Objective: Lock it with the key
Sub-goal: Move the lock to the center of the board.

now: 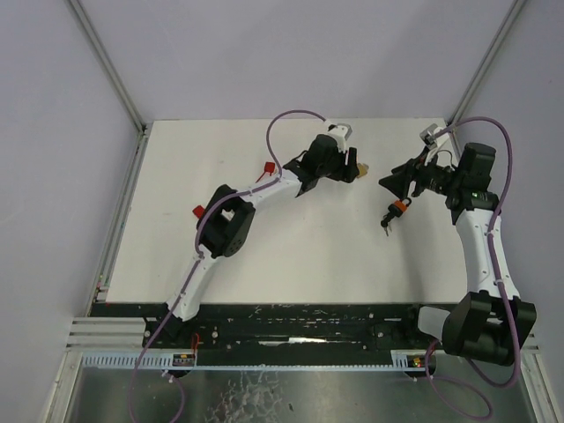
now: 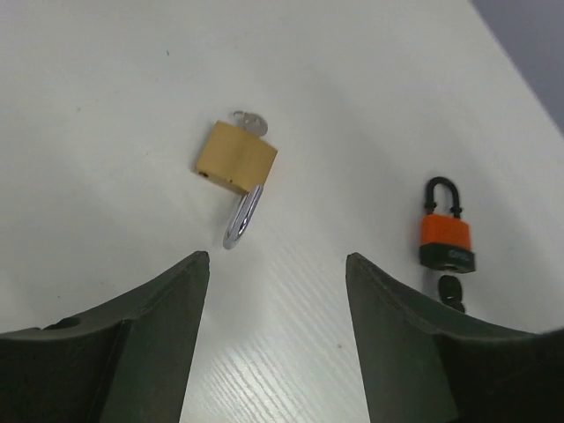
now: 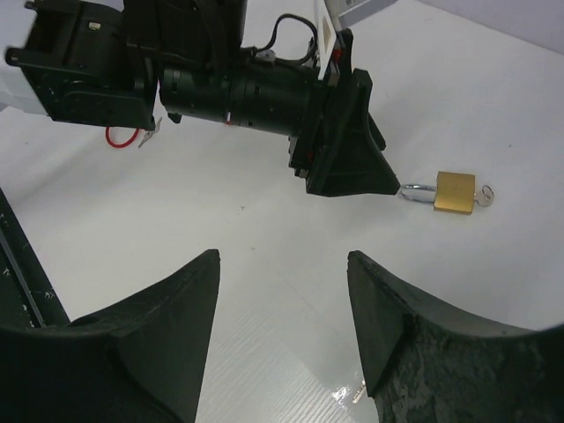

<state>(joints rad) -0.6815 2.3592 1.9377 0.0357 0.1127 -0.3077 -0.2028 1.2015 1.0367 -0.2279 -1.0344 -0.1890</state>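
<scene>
A brass padlock [image 2: 236, 159] lies flat on the white table [image 2: 106, 106]. A silver key [image 2: 252, 123] sits in its far end, and its steel shackle [image 2: 242, 216] points toward my left gripper [image 2: 278, 257]. That gripper is open, just short of the shackle, with nothing between its fingers. In the top view the brass padlock [image 1: 361, 167] sits right of the left gripper [image 1: 351, 167]. An orange padlock [image 2: 445, 242] with a black key [image 2: 451, 291] lies to the right. My right gripper [image 3: 282, 256] is open and empty over bare table, facing the brass padlock [image 3: 454, 191].
The orange padlock [image 1: 401, 206] lies just below the right gripper [image 1: 389, 183] in the top view. Two small red items [image 1: 267, 170] [image 1: 199, 211] rest by the left arm. Metal frame posts [image 1: 106, 62] rise at the table's back corners.
</scene>
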